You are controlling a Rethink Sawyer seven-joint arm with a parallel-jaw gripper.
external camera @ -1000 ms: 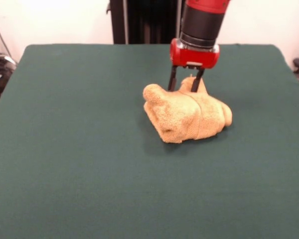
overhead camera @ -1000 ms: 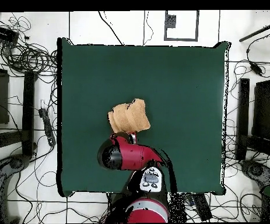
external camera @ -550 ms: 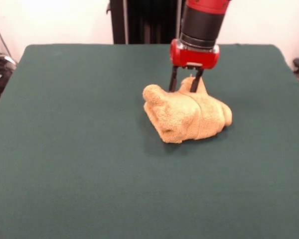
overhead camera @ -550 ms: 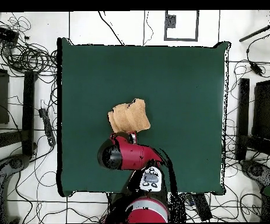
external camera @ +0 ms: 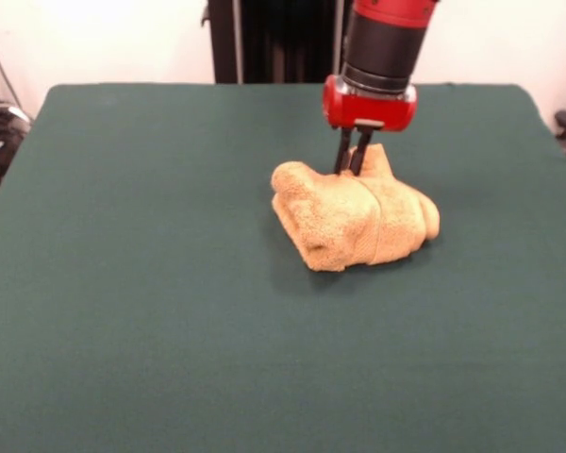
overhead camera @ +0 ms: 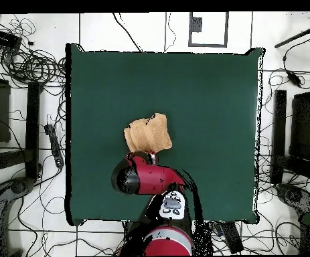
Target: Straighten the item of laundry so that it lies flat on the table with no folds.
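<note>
The golden-orange towel [external camera: 358,219] lies bunched and folded over itself a little right of the middle of the dark green table [external camera: 123,264]. My gripper [external camera: 352,170] comes straight down at the towel's edge nearest my base. Its two black fingers [external camera: 342,151] stand close together with their tips in the cloth, and a peak of towel rises right beside them. In the overhead view the towel [overhead camera: 148,134] is a crumpled lump near the table's [overhead camera: 211,100] middle, and the gripper [overhead camera: 152,156] sits at its edge nearest the robot's base, mostly hidden under the red arm. No care tag shows.
Green table surface spreads wide on every side of the towel. Cables [overhead camera: 30,63] and dark equipment stands [overhead camera: 278,134] lie on the floor around the table. The robot's pedestal [overhead camera: 164,241] is at the table's edge.
</note>
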